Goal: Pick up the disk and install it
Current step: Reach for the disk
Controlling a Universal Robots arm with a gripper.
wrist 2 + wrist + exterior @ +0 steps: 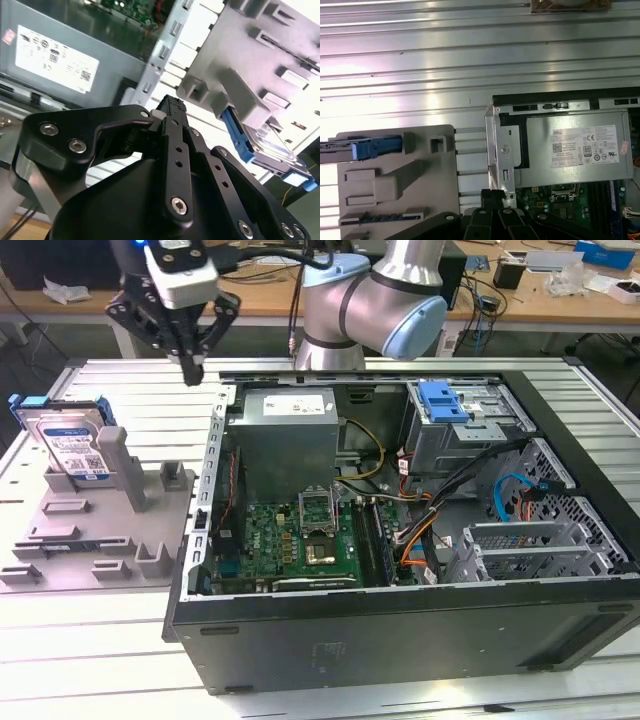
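The gripper (pixel 190 368) is hanging over the slatted table (pixel 100 680), its fingers pressed together with nothing between them, just beside the far left corner of the open computer case (pixel 400 640) as the exterior view shows it. The disk (pixel 70 440) is standing on edge in the grey holder (pixel 100 530) at the exterior view's left, well apart from the gripper and not yet picked up. In the second wrist view its blue carrier (pixel 237 142) is showing behind the holder's posts.

Several things are looking risky. With the fingers shut, a descent onto the disk would be striking its top edge rather than straddling it. The disk is leaning slightly in its slot, so an off-centre grip is likely to be tipping it or catching the carrier frame on a post. The case's metal wall (pixel 495 150) is sitting very close to the fingertips, so a careless sideways move could be clipping it. Inside, loose cables (pixel 470 480) are crowding the bay with the blue bracket (pixel 445 400), threatening a snag
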